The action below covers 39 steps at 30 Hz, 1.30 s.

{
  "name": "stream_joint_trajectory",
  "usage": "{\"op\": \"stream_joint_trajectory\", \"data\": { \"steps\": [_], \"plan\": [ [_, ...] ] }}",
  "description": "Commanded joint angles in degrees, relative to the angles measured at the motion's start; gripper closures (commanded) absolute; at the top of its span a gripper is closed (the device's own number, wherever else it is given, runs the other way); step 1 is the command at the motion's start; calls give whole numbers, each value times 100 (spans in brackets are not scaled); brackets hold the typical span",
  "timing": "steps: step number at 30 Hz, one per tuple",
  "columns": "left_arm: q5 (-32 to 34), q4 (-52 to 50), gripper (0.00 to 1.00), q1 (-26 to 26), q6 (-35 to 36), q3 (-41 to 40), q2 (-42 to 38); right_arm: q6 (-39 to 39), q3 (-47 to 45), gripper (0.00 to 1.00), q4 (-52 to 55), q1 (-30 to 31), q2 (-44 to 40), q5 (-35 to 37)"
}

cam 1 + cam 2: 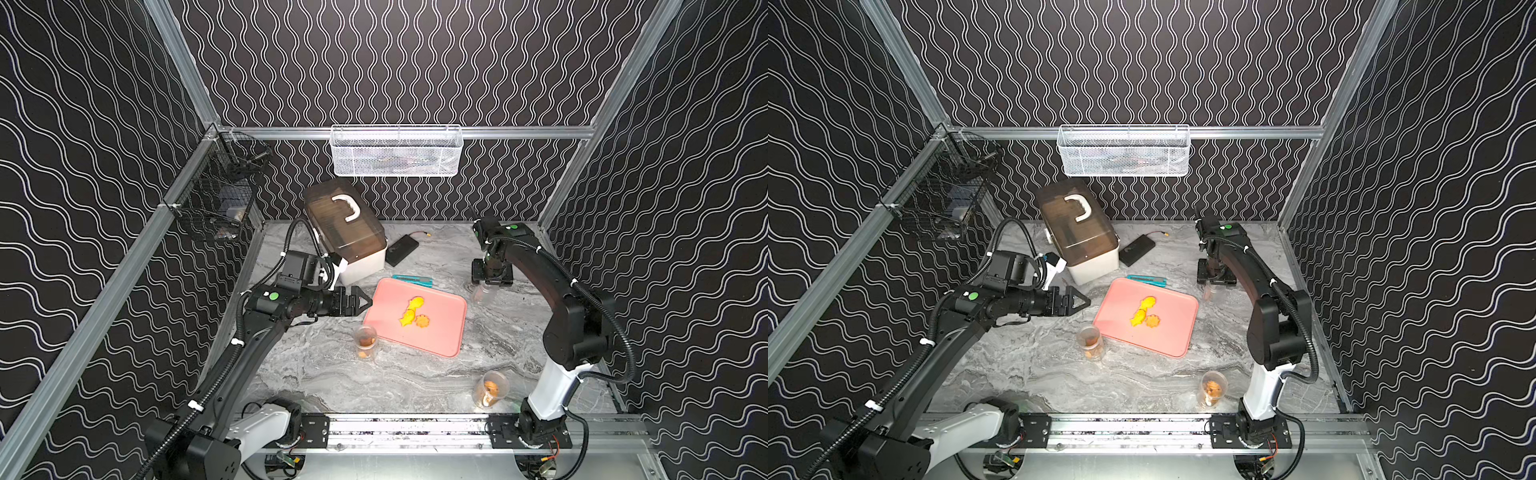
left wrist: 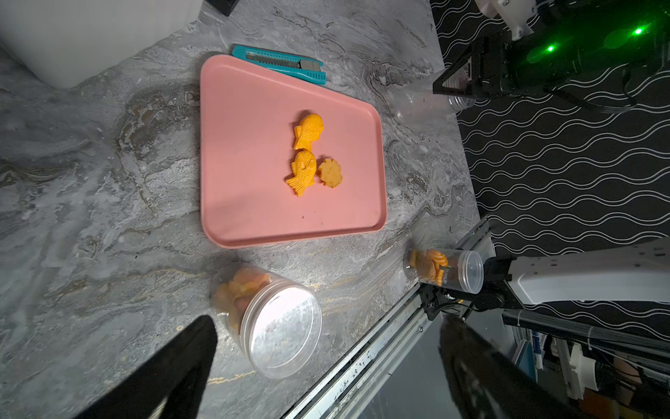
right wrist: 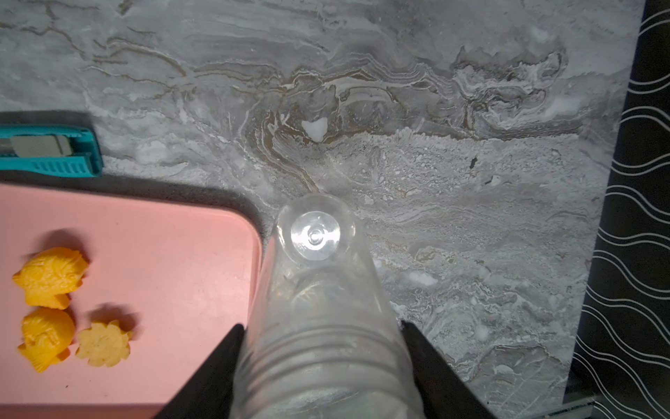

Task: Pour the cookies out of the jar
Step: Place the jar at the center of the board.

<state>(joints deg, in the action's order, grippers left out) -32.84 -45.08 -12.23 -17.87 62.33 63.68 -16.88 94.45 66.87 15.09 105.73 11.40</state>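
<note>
My right gripper (image 3: 321,326) is opening around the threaded neck of an empty clear jar (image 3: 315,232), which is base down beside the pink tray's (image 3: 163,254) corner; in both top views the jar (image 1: 482,293) (image 1: 1209,293) sits just right of the tray. Three yellow-orange cookies (image 1: 413,313) (image 2: 308,152) lie together on the tray (image 1: 440,332). My left gripper (image 1: 365,302) (image 2: 328,319) is open at the tray's left edge, above a lidded jar of cookies (image 1: 365,341) (image 2: 268,312) and not touching it.
Another cookie-filled jar (image 1: 491,388) stands front right near the rail. A teal utility knife (image 1: 411,280) lies along the tray's far edge. A brown-lidded storage box (image 1: 345,224) and a black flat device (image 1: 401,249) sit at the back. Wire baskets (image 1: 397,149) hang on the walls.
</note>
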Motion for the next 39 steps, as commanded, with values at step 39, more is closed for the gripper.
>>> {"op": "stream_joint_trajectory", "data": {
  "steps": [39],
  "plan": [
    [-56,-89,1,1,191,52,-76,124,-164,24,115,-7,327,-337]
  ]
}}
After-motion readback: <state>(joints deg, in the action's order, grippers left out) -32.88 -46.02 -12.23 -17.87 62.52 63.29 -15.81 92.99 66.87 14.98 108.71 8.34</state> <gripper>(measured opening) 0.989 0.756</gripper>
